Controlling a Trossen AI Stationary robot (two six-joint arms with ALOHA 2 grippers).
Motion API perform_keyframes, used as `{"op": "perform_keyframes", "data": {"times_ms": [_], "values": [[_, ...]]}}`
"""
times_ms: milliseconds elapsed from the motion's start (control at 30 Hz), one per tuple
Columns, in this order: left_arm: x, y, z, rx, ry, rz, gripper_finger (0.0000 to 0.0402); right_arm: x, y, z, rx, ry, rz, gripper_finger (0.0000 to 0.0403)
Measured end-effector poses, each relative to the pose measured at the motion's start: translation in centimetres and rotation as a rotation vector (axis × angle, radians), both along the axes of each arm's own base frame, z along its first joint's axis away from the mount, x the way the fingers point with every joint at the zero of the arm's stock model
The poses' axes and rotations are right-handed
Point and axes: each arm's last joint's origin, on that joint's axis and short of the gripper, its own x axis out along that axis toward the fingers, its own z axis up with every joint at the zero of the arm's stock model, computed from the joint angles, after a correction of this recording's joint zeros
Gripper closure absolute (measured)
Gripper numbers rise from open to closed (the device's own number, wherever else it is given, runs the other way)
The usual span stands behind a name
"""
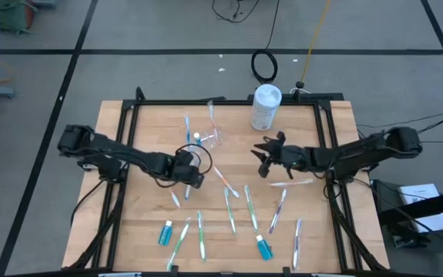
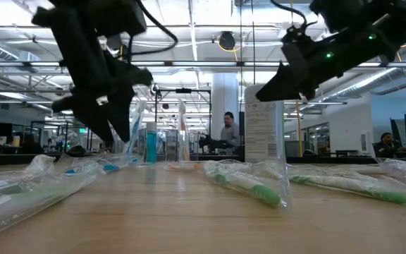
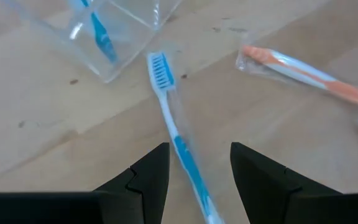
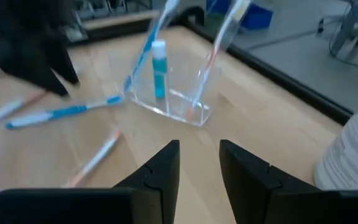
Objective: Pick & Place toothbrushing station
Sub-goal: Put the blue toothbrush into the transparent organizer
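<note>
Wooden table: blue toothbrush between left hand's spread fingers, untouched.

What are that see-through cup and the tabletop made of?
The cup looks like clear hard plastic: the brushes inside show through its glossy walls. The tabletop looks like pale wood with a smooth matte finish, its grain and plank seams showing.

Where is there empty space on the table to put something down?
Bare wood shows along the table's left side, behind the left gripper, and at the right edge beyond the right gripper. It is crowded around the cup and among the toothbrushes near the front.
</note>
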Motion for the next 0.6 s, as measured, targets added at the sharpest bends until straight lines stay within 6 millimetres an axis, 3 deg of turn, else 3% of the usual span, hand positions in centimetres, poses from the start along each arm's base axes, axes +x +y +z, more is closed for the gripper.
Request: {"op": "perform_keyframes", "data": {"times_ms": [333,600], "values": [[1.5,1.9,-3.9,-0.059,0.111,0.03,0.023,-1.1,0.0,0.3,0.045,-0.096,-0.014,0.0298],[1.5,2.2,-4.3,-0.075,0.152,-0.049,0.0316,-1.1,0.0,0.2,0.055,-0.092,-0.018,0.0298]]}}
